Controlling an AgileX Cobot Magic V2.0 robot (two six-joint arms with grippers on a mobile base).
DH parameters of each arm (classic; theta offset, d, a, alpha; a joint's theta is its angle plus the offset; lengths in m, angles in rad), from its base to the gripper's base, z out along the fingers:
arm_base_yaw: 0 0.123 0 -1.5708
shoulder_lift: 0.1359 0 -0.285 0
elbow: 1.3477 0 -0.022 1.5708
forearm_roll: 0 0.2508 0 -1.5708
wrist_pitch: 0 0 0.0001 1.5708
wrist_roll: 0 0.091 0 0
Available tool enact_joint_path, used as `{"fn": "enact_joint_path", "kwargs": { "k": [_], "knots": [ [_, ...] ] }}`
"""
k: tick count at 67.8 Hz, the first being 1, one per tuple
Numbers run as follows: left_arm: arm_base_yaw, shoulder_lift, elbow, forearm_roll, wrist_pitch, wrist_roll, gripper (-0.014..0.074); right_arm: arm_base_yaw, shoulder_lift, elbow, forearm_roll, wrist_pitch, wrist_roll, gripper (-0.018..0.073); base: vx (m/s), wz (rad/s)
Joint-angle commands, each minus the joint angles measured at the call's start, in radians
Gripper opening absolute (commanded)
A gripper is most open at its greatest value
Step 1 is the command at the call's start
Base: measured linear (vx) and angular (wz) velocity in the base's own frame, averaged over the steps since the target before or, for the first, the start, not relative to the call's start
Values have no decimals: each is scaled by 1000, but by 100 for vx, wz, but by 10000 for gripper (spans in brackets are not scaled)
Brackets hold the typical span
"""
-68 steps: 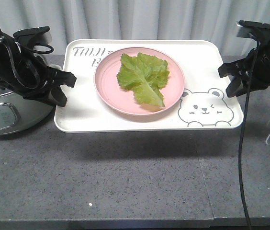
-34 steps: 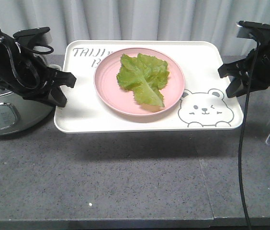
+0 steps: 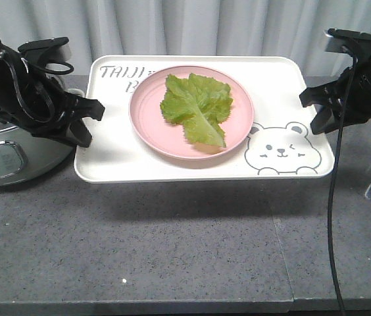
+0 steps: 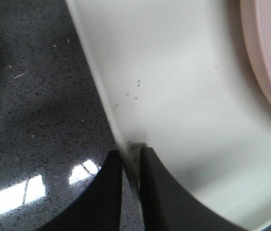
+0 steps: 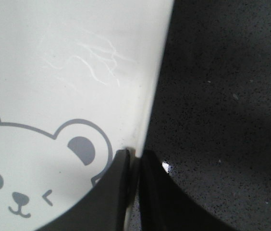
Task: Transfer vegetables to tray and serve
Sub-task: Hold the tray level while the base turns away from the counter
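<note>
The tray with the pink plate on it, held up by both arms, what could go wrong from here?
The left gripper and right gripper each pinch only the thin rim of the tray; an uneven pull could let an edge slip out.
The pink plate only rests on the tray, so a tilt could slide it and the lettuce leaf off.
The left arm is close to the cooker and might bump it.

In front of the tray (image 3: 106, 168) the grey counter (image 3: 172, 250) lies open along its whole width. At the tray's left edge the left gripper (image 3: 88, 122) pinches the rim, with a cooker (image 3: 1, 155) just beyond it. At the tray's right edge the right gripper (image 3: 312, 112) clamps the rim and its black cable (image 3: 332, 210) hangs down. Behind the tray hangs a curtain (image 3: 192, 26).
</note>
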Motion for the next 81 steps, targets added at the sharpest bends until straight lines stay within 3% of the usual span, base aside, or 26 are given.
{"fn": "enact_joint_path", "kwargs": {
  "k": [1, 81],
  "knots": [
    [-38, -51, -38, -211, -46, 42, -7, 27, -58, -34, 196, -9, -32, -6, 0, 0],
    [-38, -51, -38, -211, -46, 42, -6, 27, -58, -34, 196, -6, -32, -6, -2, -10]
  ]
}}
